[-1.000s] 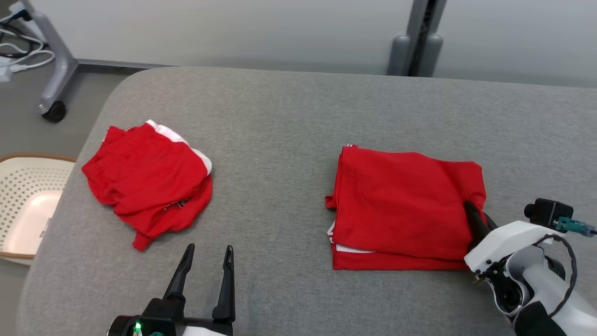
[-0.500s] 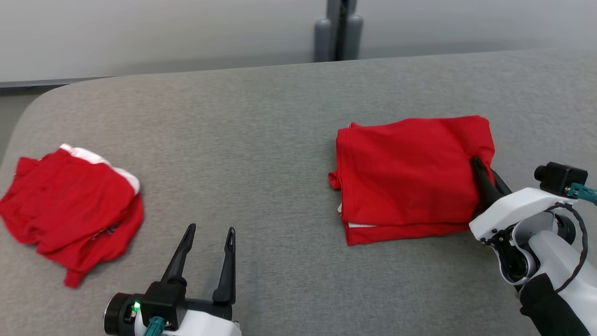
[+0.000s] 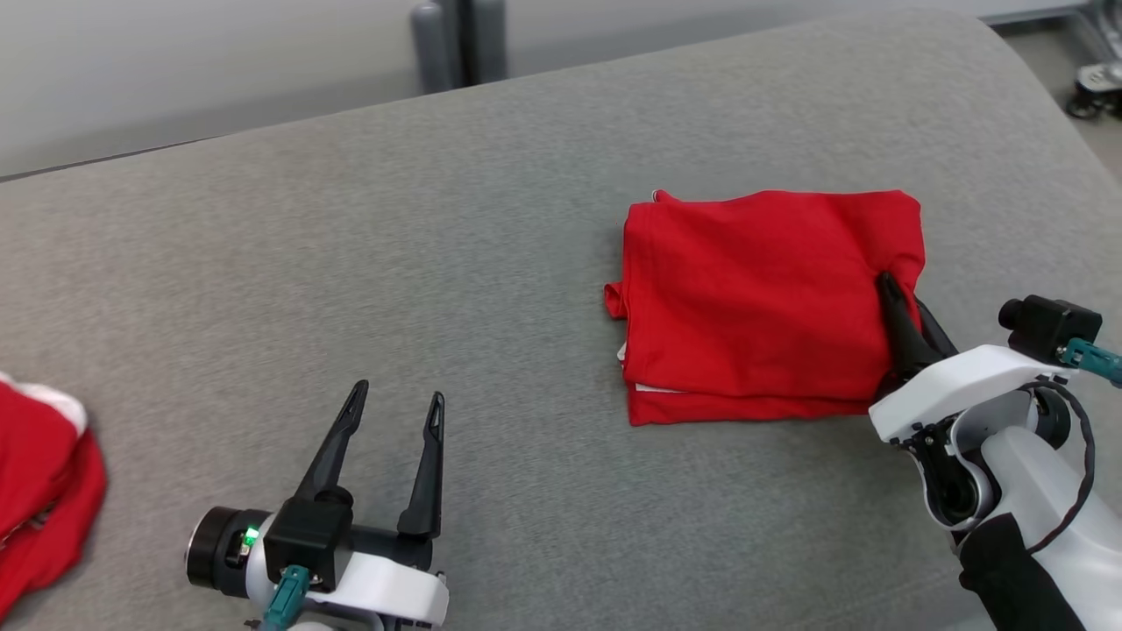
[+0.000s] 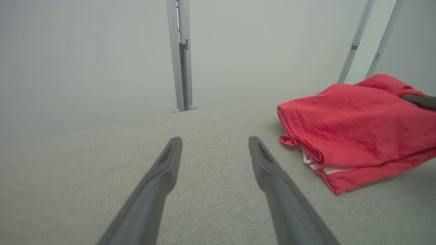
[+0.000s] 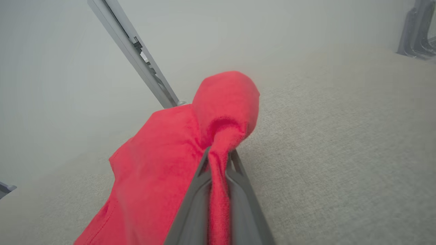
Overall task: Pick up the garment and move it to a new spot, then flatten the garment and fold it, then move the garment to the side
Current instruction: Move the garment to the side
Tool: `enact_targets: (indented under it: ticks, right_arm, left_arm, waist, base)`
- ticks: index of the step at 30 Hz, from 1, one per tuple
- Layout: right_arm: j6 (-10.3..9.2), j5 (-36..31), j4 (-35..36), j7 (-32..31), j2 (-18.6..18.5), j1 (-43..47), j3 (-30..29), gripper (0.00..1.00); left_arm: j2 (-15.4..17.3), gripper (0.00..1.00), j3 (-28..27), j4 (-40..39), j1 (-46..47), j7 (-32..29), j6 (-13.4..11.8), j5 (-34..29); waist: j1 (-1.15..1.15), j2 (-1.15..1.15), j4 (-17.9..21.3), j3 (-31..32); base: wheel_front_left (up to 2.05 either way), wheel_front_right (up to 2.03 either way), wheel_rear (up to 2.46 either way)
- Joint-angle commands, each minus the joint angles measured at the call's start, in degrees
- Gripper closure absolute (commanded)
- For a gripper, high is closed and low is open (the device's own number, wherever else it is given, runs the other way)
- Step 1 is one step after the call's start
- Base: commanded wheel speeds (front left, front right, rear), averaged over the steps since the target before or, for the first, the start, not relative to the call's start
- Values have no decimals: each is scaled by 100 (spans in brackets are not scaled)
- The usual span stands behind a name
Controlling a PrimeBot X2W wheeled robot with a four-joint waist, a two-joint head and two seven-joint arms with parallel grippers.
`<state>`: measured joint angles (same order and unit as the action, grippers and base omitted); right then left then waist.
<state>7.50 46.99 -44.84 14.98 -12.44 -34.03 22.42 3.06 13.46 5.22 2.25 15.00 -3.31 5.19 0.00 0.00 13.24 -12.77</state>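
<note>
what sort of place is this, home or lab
Likely a lab or test room, not a home: a wide grey fabric-covered table, bare pale wall panels with a grey post behind it, and a caster wheel on the floor.

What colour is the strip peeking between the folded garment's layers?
White strip; clearest in the left wrist view.

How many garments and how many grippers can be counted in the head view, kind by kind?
Red garments: 2, the folded garment and the crumpled garment at the left edge.
Grippers: 2, the left gripper and the right gripper.
Total: 4.
</note>
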Motion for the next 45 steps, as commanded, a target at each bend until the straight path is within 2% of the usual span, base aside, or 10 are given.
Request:
enact_targets:
  ticks: [1,7,14,22,27,30,36,45]
  right_arm:
    - [-1,-50,40,30,18,77,-62,100]
    - [-2,-202,52,31,93,178,-197,100]
    - [-2,-308,54,31,69,172,-284,100]
    - [-2,-795,120,31,-157,-142,-512,100]
    - [-2,-1302,271,31,-469,-492,-631,100]
    - [-2,-1636,277,31,-655,-781,-718,100]
    - [-2,-2242,213,31,-936,-1330,-1231,100]
    - [-2,-3020,48,32,-1444,-1777,-2477,100]
  left_arm:
    - [45,0,-38,-1,124,23,33,-42]
    - [57,0,-59,15,186,23,77,-102]
    - [45,0,-21,2,224,23,114,-138]
    - [44,0,154,-122,656,23,229,-281]
    - [29,0,451,-244,1255,22,331,-455]
    - [29,0,562,-340,1603,16,297,-599]
    - [24,0,662,-524,2085,6,301,-683]
    - [9,0,881,-1165,2492,-174,229,-730]
  waist:
    - [0,0,278,-71]
    - [0,0,588,-45]
    - [0,0,643,-89]
    - [0,0,332,-496]
    - [0,0,90,-873]
    - [0,0,11,-1157]
    - [0,0,-171,-1759]
    - [0,0,-449,-2386]
  base:
    - [0,0,0]
    - [0,0,0]
    - [0,0,0]
    - [0,0,0]
    - [0,0,0]
    - [0,0,0]
    - [0,0,0]
    - [0,0,0]
